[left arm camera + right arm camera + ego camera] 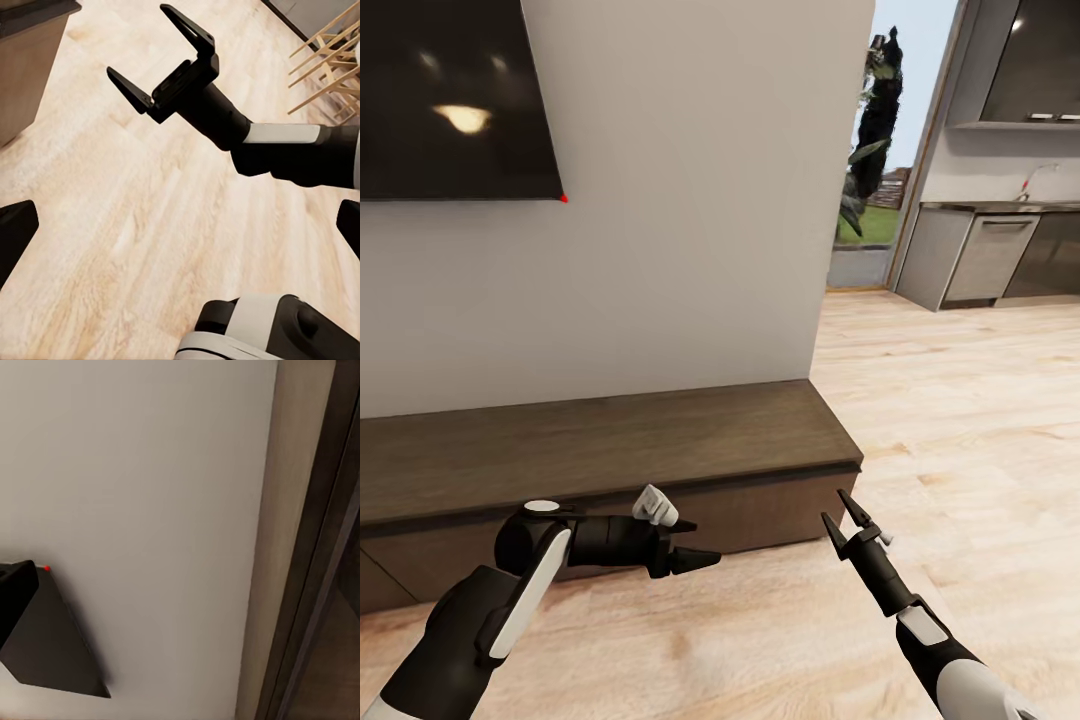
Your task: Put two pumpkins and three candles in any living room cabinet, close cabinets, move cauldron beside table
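Both arms sit low and near me, empty. My left gripper (695, 545) points right along the front of the long, low, dark brown wood cabinet (610, 440) — its fingers are spread open. My right gripper (161, 56) stands tilted up with its fingers spread wide, holding nothing. I judge I'm squared up to check the closed drawer fronts; no pumpkins or candles are in sight. A black wall-mounted screen (450, 95) hangs above, far left.

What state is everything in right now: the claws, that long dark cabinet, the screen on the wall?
left gripper: open, empty
right gripper: open, empty
cabinet: closed, nothing on its top here
TV screen: dark, only reflecting a light
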